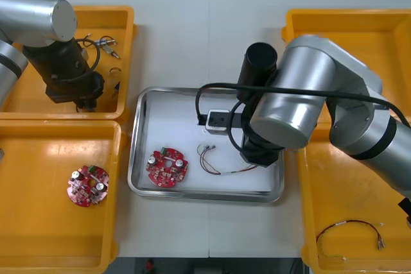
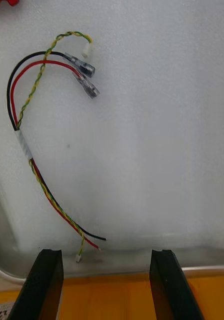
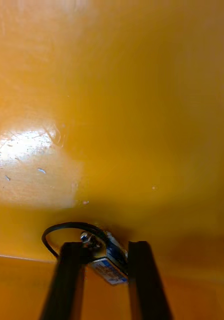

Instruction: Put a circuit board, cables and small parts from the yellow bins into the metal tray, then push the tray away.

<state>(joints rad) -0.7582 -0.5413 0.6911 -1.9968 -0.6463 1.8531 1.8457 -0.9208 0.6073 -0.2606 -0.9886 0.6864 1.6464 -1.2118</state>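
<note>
Near-left yellow bin (image 1: pixel 38 235): it holds one spare circuit board (image 1: pixel 88 186), round and red, lying flat near the bin's right wall.
Near-right yellow bin (image 1: pixel 359 187): a red, black and yellow cable (image 1: pixel 352 223) lies curved in its near part.
Metal tray (image 1: pixel 138 133): it sits between the bins and is white inside. The tray's circuit board (image 1: pixel 167 166) lies in its near-left part. The taped cable bundle (image 2: pixel 24 145), with red, black and yellow-green strands, lies just to the right of that board.
Right gripper (image 2: pixel 107 287): it is low over the tray's near-right part. Its fingers (image 2: pixel 45 285) stand wide apart with nothing between them. The bundle's thin loose ends lie just ahead of one fingertip, not touching it.
Left gripper (image 3: pixel 105 282): it is down inside the far-left yellow bin (image 1: pixel 103 12), close to that bin's near wall. It is closing on the labelled end piece of a black cable (image 3: pixel 99 245), whose loop curls out beside one finger.
Far side of the far-left bin: small metal parts (image 1: pixel 106 44) lie there among black wire.
Far-right yellow bin (image 1: pixel 347 20): the right arm partly covers it.
</note>
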